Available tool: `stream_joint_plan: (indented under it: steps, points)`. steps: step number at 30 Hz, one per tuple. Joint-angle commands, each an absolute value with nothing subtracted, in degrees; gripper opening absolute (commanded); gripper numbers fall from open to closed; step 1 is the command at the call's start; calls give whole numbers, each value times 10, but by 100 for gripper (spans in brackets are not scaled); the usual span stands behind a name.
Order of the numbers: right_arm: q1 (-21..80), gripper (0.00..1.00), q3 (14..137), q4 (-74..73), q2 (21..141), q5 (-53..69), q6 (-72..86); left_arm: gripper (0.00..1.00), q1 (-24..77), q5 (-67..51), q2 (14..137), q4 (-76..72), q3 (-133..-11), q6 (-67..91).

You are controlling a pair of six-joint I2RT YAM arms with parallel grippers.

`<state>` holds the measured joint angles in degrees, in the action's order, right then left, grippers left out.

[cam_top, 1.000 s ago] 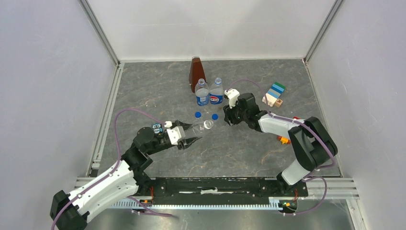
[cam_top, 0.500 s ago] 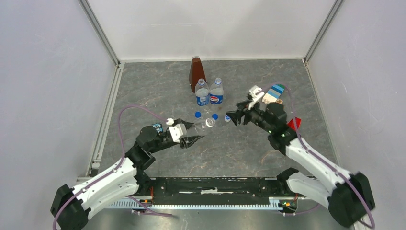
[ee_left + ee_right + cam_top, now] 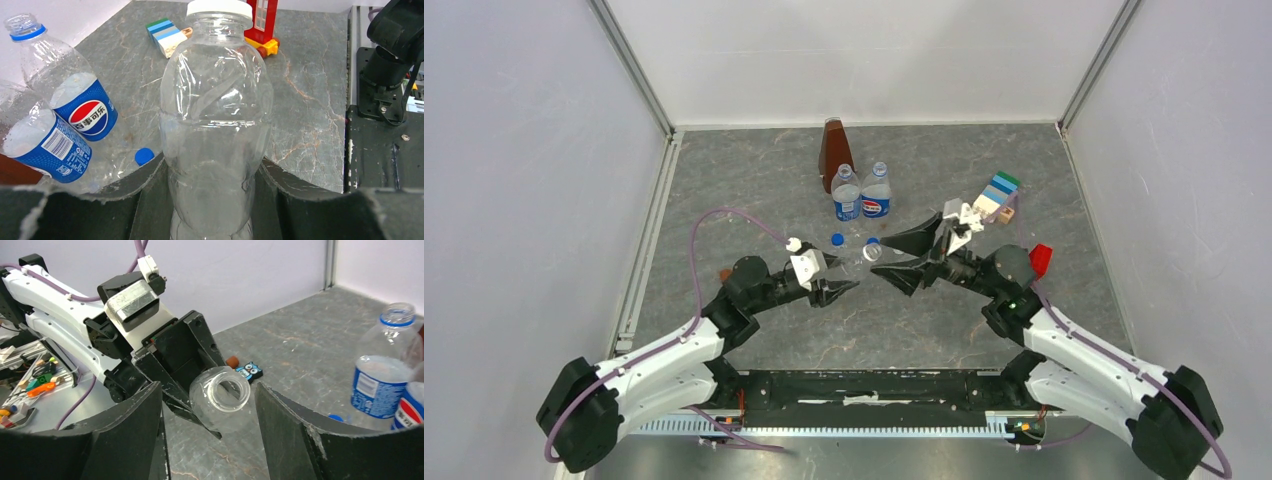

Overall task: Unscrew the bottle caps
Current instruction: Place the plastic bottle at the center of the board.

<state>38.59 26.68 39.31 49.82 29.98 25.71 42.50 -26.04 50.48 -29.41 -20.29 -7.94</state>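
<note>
My left gripper [image 3: 836, 290] [image 3: 212, 160] is shut on the body of a small clear unlabelled bottle [image 3: 856, 262] [image 3: 216, 100] [image 3: 216, 416], held off the table with its neck towards the right arm. In the right wrist view its mouth is an open ring with no cap on it. My right gripper [image 3: 879, 258] [image 3: 209, 390] is open, one finger on each side of that mouth, not touching it. Two blue caps [image 3: 837, 239] [image 3: 873, 241] [image 3: 144, 156] [image 3: 336, 417] lie on the table. Two labelled bottles [image 3: 847, 196] [image 3: 876, 192] [image 3: 82, 102] [image 3: 380, 377] stand behind them, their necks open.
A brown pyramid-shaped object [image 3: 834, 148] stands behind the labelled bottles. Striped toy blocks [image 3: 996, 195] [image 3: 167, 34] sit at the back right, with a red block [image 3: 1040, 258] by the right arm. A small owl block [image 3: 249, 371] lies under the left arm. Walls close three sides.
My right arm has swung back from beside the labelled bottles, opened its gripper and brought it round the held bottle's mouth. A small white cap seen beside it half a second ago now shows only in part.
</note>
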Motion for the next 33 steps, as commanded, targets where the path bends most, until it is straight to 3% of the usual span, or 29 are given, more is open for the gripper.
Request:
stream_joint_plan:
  steps: [1,3,5,11,15,21,23,25,26,27,28,33]
  points:
    - [413,73,312,389,535,270,246,27,425,-272,509,-359,-219,-52]
    - [416,71,309,407,547,270,254,27,425,-274,507,-368,-215,-51]
    - [416,63,308,424,556,272,261,27,425,-275,506,-368,-213,-51]
    - [420,58,300,473,565,287,277,28,426,-279,503,-368,-211,-56]
    - [420,49,294,503,571,298,288,32,425,-286,513,-369,-213,-50]
    - [420,21,305,473,576,307,269,37,425,-284,513,-374,-213,-46]
    - [420,13,308,461,574,302,262,44,425,-284,513,-375,-212,-46]
    - [420,4,312,446,570,296,252,59,425,-282,513,-375,-210,-44]
    - [420,1,317,419,563,284,235,72,425,-277,513,-375,-209,-44]
    - [420,1,325,391,553,267,218,93,425,-269,511,-376,-206,-41]
    - [420,0,331,357,546,251,196,100,425,-261,509,-378,-203,-42]
    - [420,0,383,139,503,68,77,100,425,-214,488,-376,-180,-50]
